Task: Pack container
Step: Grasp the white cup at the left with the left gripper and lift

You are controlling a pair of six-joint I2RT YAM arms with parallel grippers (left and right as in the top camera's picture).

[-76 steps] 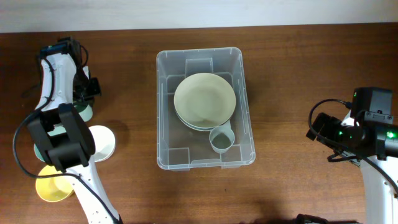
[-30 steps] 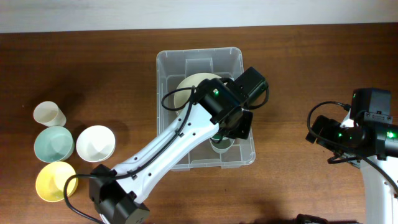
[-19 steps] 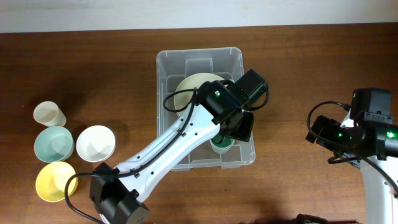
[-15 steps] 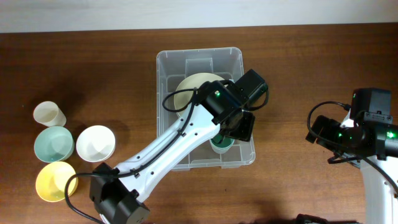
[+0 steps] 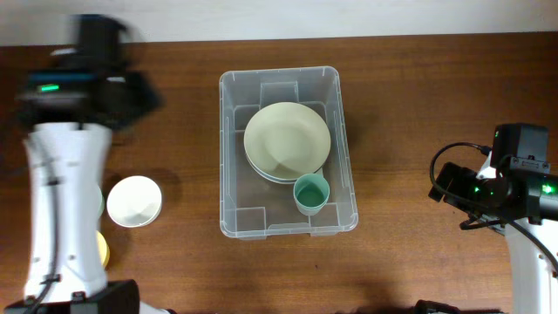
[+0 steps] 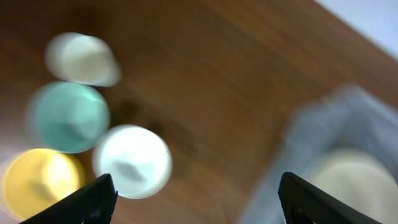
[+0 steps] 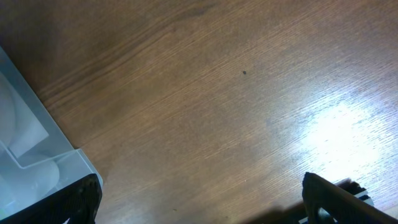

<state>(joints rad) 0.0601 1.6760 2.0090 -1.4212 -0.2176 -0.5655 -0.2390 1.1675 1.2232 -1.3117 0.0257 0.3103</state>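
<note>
The clear container (image 5: 228,157) stands mid-table and holds pale green plates (image 5: 287,139) with a teal cup (image 5: 311,194) upright by its near right corner. My left arm (image 5: 83,87) is blurred above the table's left side. The left gripper (image 6: 199,208) is open and empty, high over a white bowl (image 6: 132,161), a teal bowl (image 6: 69,116), a yellow bowl (image 6: 37,183) and a white cup (image 6: 83,59). My right gripper (image 7: 202,205) hangs open over bare wood, to the right of the container's corner (image 7: 31,149).
In the overhead view the white bowl (image 5: 133,201) shows beside my left arm, and a sliver of the yellow bowl (image 5: 103,250) pokes out below it. My right arm (image 5: 506,187) sits at the table's right edge. A pale wall runs along the far edge.
My left gripper opened and let go of the teal cup inside the container. The arm then swung out of the container to the left side of the table. The right arm stayed still.
</note>
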